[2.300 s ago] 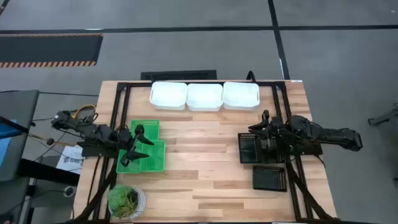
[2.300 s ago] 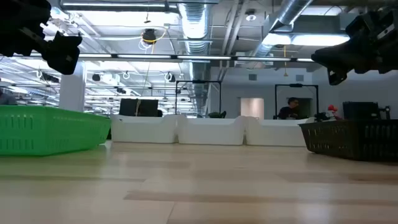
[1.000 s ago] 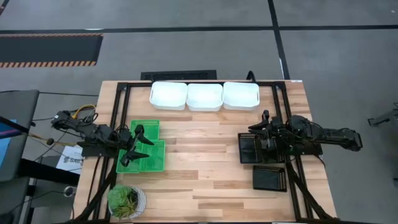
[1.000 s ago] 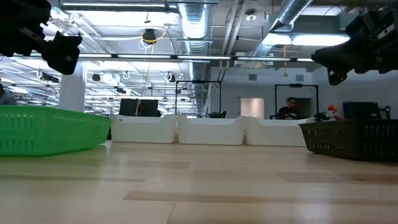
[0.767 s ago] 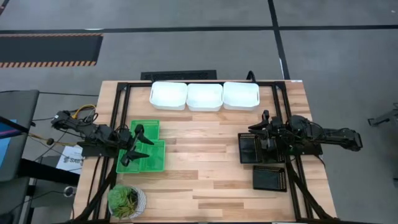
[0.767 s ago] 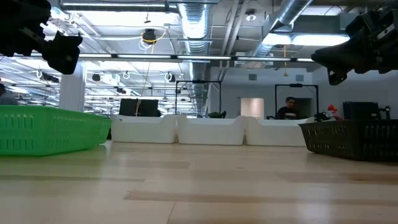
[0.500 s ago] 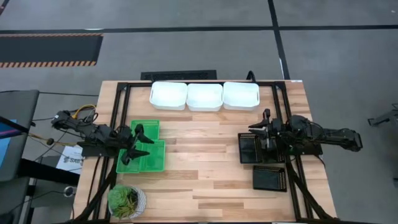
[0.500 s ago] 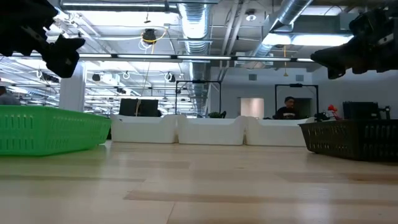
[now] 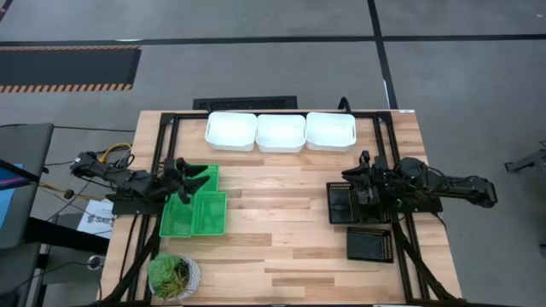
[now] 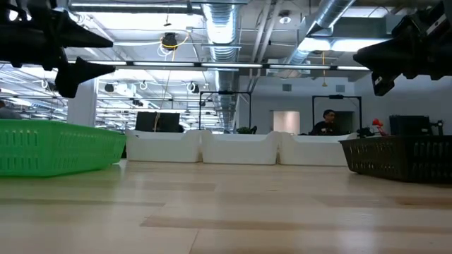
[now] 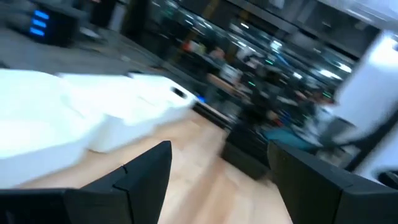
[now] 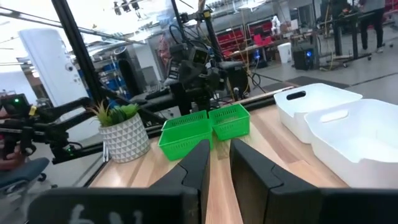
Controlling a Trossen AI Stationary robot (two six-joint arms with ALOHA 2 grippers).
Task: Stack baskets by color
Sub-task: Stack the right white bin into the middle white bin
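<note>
1. Left gripper (image 9: 192, 181) hangs above the green baskets (image 9: 194, 215) on the left side of the tabletop (image 9: 273, 230). Its fingers (image 11: 146, 165) are spread wide and empty, pointing across toward the middle.
2. Two green baskets sit side by side, touching, each with its long axis running near to far. A third green one (image 9: 205, 173) lies just behind them on the far side. It looks turned crosswise, though the arm partly covers it.
3. Right gripper (image 9: 357, 183) hovers over the far rim of a black basket (image 9: 345, 206) on the right side. Its fingers (image 12: 196, 163) are parted only by a narrow slit with nothing between them.
4. A second black basket (image 9: 369, 244) lies near the first, toward the near edge. A third lies beside the first, partly hidden under the right gripper.
5. Three white baskets (image 9: 281, 132) stand in a touching row along the far edge, long sides toward the arms.
6. Key relation, as a judgement: green lies directly below the left fingers and black directly below the right. The white row is well apart from both, about equally.
</note>
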